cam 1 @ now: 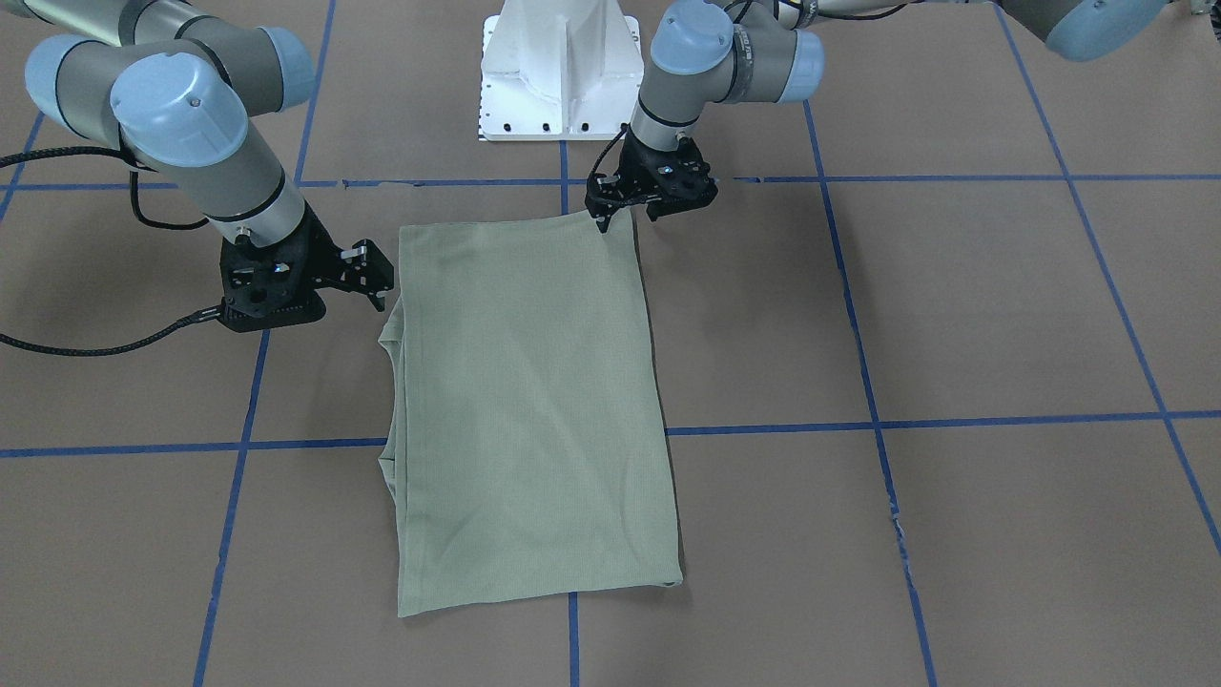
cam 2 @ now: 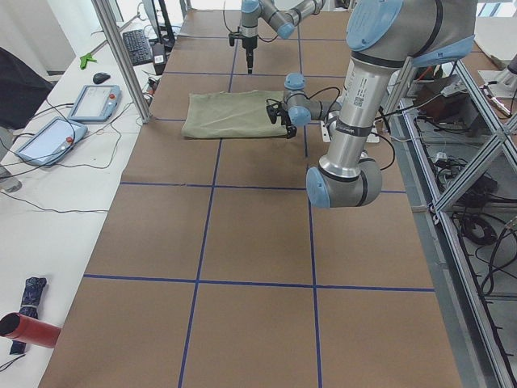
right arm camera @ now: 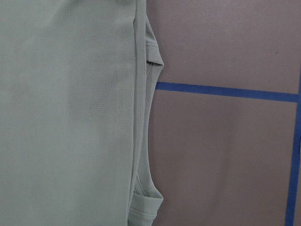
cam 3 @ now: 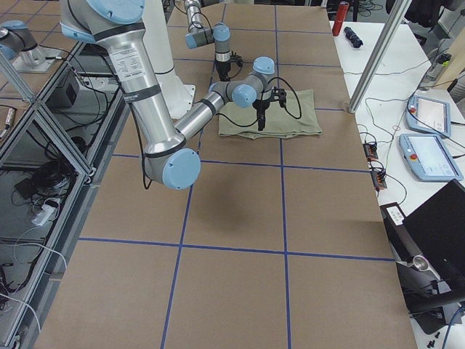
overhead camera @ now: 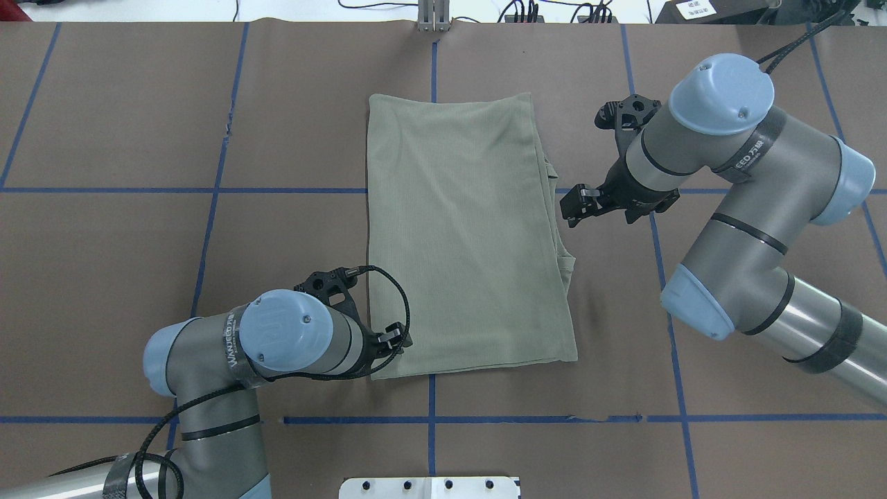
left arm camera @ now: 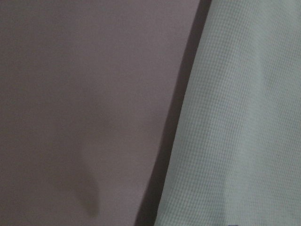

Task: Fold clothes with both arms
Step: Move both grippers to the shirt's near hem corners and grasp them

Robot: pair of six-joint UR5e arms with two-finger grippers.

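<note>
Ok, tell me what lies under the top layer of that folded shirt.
Under the smooth top panel of the shirt, lower folded layers peek out along one long edge. The brown table cover lies below. Anything tucked further inside is covered.

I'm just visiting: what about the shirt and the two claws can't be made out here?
- Shirt sleeves and neckline: mostly tucked under the fold, with only some trim peeking out.
- Left gripper: its own wrist covers it in the overhead view; contact with the shirt corner is unclear from the front.
- Right gripper: fingers outside its wrist view; too small in side views.
</note>
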